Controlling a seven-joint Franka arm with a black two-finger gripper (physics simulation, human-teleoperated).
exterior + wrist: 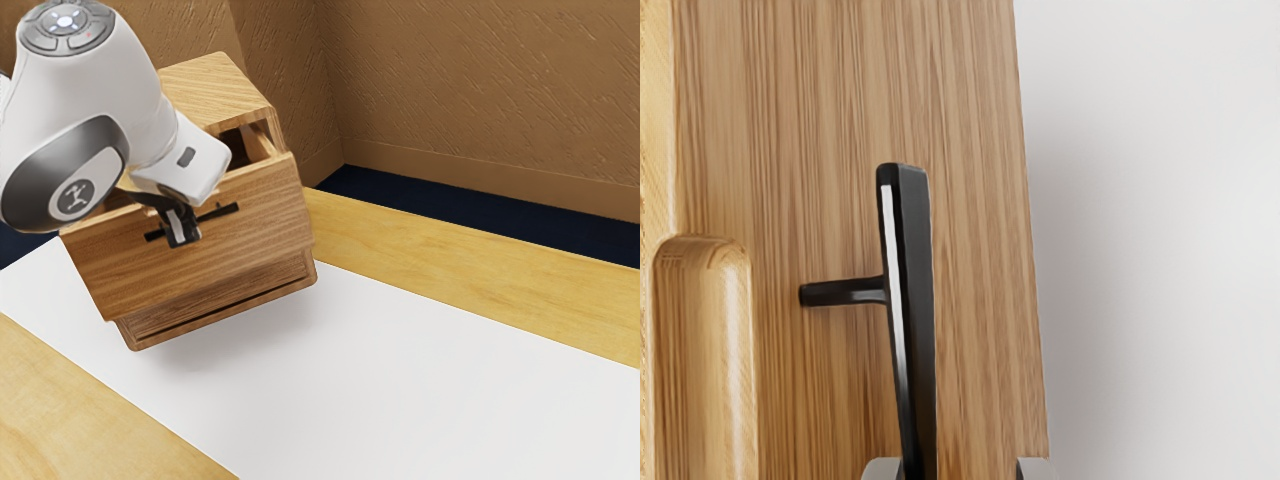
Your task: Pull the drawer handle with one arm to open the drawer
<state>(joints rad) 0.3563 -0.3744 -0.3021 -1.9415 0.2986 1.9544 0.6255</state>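
Nearest the exterior camera, a strip of wooden tabletop [90, 420] runs across the corner, and a wide white sheet [380, 370] lies over it beyond that. On the sheet, toward the exterior view's left, stands a small wooden cabinet [215, 85]. Its upper drawer [240, 235] is partly out: the front panel juts past the lower panel [220, 305] beneath it, and a dark gap shows between the panel's back and the cabinet's body. A black handle [218, 211] crosses the drawer front as a thin bar, tilted a little in this view.

The white arm [90, 130] comes in from the upper left and bends down over the cabinet, and the claw [181, 232] sits on the handle near the bar's middle. In the wrist view the bar [908, 320] stands off the wood grain on a short black post [840, 292] and passes between two grey fingertips [882, 468]. One tip is right beside the bar; the other stands clear of it, with bare wood showing in the gap. So the claw is partly spread, astride the handle but not clamped on it.

Behind the cabinet, more bare tabletop leads to a strip of dark blue floor [500, 215] and then a brown textured wall [480, 80].
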